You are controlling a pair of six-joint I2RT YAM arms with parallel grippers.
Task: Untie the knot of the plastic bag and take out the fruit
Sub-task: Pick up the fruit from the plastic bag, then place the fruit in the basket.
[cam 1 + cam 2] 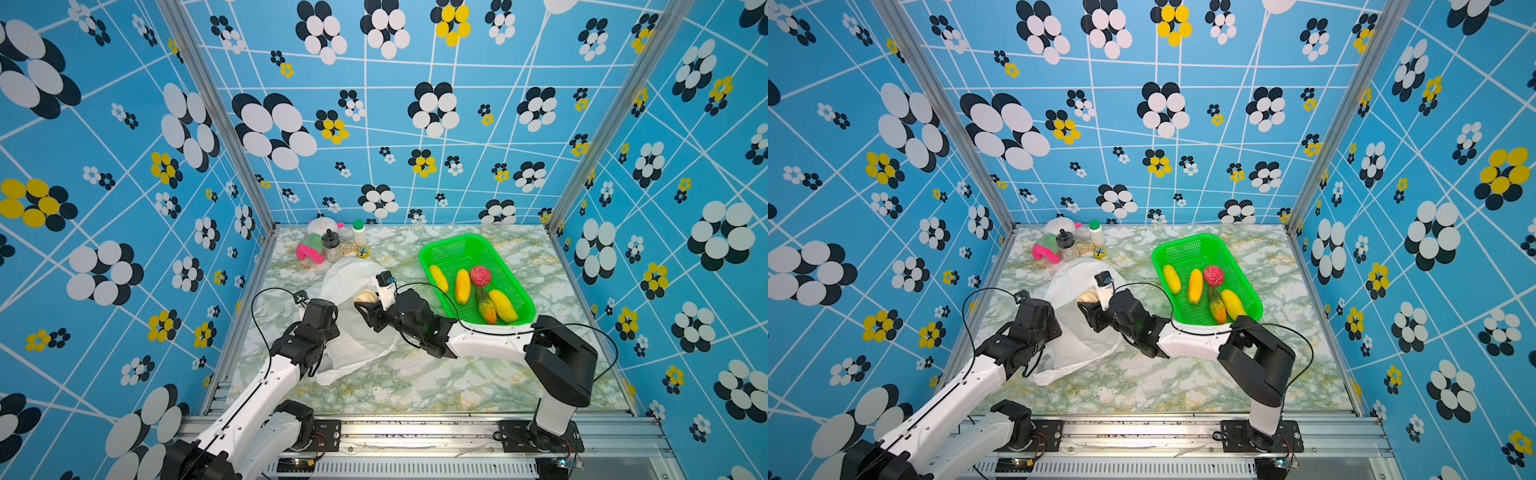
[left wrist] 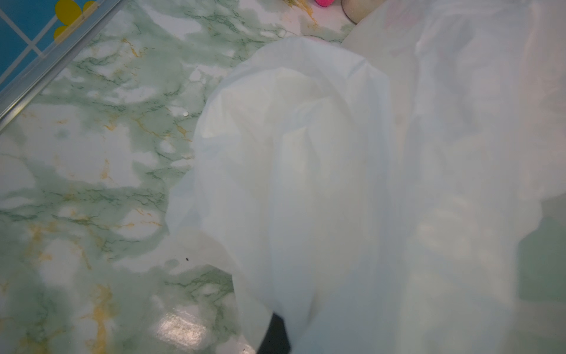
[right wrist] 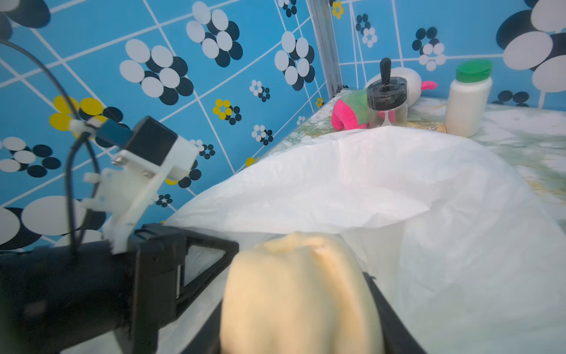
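Gripping the cream fruit [image 3: 300,291] across its middle, the right pincer [image 1: 365,306] hovered at the open mouth of the plastic bag [image 1: 357,345], which lay crumpled on the surface [image 1: 415,382] near the green basket [image 1: 432,249]. We judged the fruit light and firm, its lumps giving the jaws purchase. The bag was thin, limp, slippery film. The left pincer [image 1: 322,318], closed, seemed to pinch its rim, though the wrist hid it. We reckoned the rim the right hold.
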